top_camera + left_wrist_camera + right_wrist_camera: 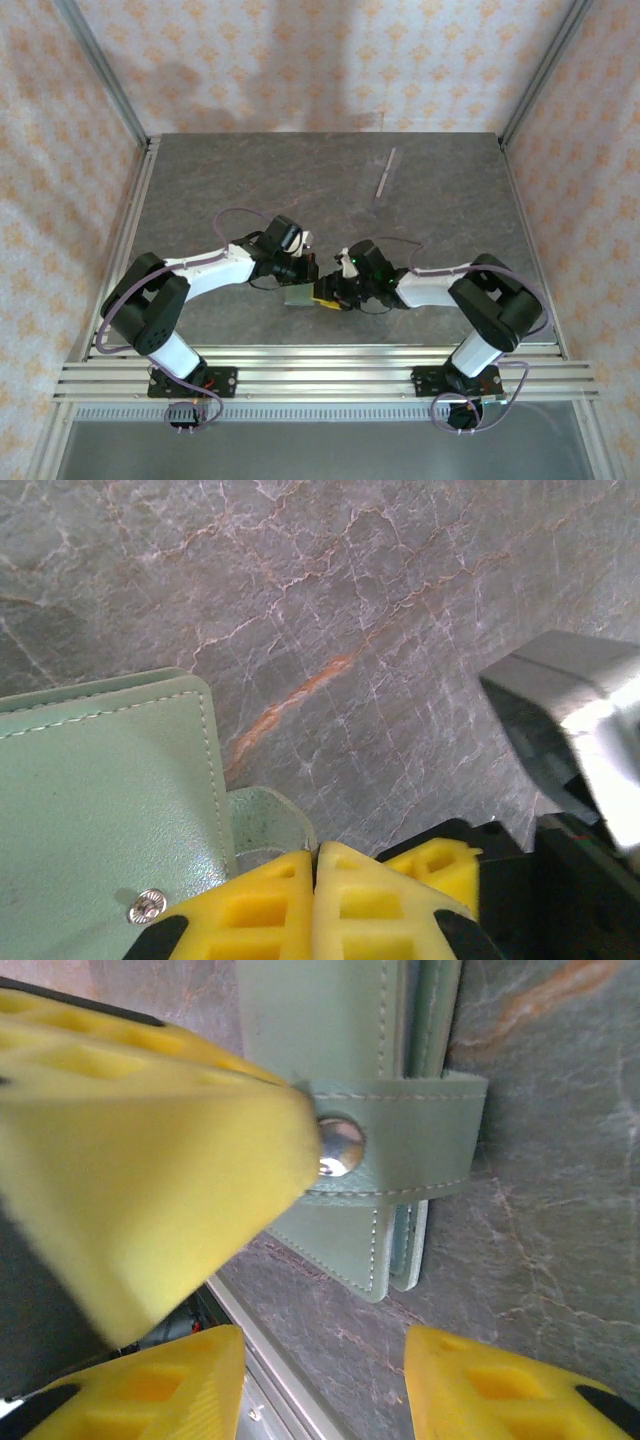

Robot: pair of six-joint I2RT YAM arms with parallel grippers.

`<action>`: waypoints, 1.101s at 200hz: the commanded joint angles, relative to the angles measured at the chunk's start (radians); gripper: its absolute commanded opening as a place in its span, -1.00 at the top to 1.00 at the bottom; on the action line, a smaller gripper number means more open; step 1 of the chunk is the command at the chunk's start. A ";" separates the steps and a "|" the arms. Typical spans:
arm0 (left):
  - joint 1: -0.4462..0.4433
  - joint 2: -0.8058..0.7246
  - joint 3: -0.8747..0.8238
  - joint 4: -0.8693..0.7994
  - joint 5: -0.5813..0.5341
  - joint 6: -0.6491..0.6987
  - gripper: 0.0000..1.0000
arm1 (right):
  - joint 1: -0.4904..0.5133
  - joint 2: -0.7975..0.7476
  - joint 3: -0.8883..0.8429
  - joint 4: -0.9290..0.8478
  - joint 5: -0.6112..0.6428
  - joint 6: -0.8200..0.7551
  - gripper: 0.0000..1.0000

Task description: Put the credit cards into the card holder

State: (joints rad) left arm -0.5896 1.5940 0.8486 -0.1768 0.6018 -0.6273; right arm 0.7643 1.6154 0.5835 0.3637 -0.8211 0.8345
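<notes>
Folded card holder (340, 1040) laid flat, long axis vertical in right wrist view, snap tab (420, 1145) lying across it. The left gripper (315, 880) is seen closed at the tab's tip; hold unconfirmed. The right gripper (320, 1360) is closing, empty.

The left arm (215, 268) and right arm (430, 290) are built of white link shells and bulky black joint housings. Loose purple cables (232, 213) are looped along both. Flat black base plates (190, 382) are bolted down. A green indicator light (349, 262) is noted at the right wrist. The left tool (315, 865) and right tool (325, 1345) are fitted with yellow moulded fingers (365, 905), recessed in square pockets, on black carriers.
</notes>
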 commanded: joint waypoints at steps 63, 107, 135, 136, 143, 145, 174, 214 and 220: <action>0.011 0.023 -0.011 0.040 -0.031 0.006 1.00 | 0.011 0.090 -0.059 0.274 0.054 0.119 0.29; 0.016 0.035 -0.021 0.050 -0.031 0.004 1.00 | 0.019 0.129 -0.056 0.326 0.056 0.137 0.39; 0.020 0.038 -0.024 0.054 -0.028 0.003 1.00 | 0.024 0.138 -0.056 0.338 0.054 0.143 0.38; 0.020 0.039 -0.023 0.054 -0.028 0.003 1.00 | 0.024 0.138 -0.055 0.338 0.054 0.143 0.38; 0.022 0.038 -0.025 0.054 -0.028 0.003 1.00 | 0.024 0.138 -0.057 0.338 0.057 0.142 0.39; 0.022 0.038 -0.025 0.055 -0.028 0.003 1.00 | 0.024 0.139 -0.058 0.339 0.056 0.141 0.41; 0.033 0.026 -0.030 0.047 -0.022 0.007 1.00 | 0.024 0.141 -0.065 0.336 0.063 0.136 0.74; 0.066 -0.043 -0.066 0.022 -0.011 0.015 1.00 | 0.024 0.137 -0.079 0.293 0.085 0.119 1.00; 0.071 -0.053 -0.075 0.018 -0.010 0.017 1.00 | 0.024 0.137 -0.079 0.282 0.091 0.116 1.00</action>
State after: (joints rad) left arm -0.5388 1.5986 0.8062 -0.1417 0.5945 -0.6273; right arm 0.7830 1.7500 0.5247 0.6712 -0.7689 0.9707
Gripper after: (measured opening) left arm 0.050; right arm 0.042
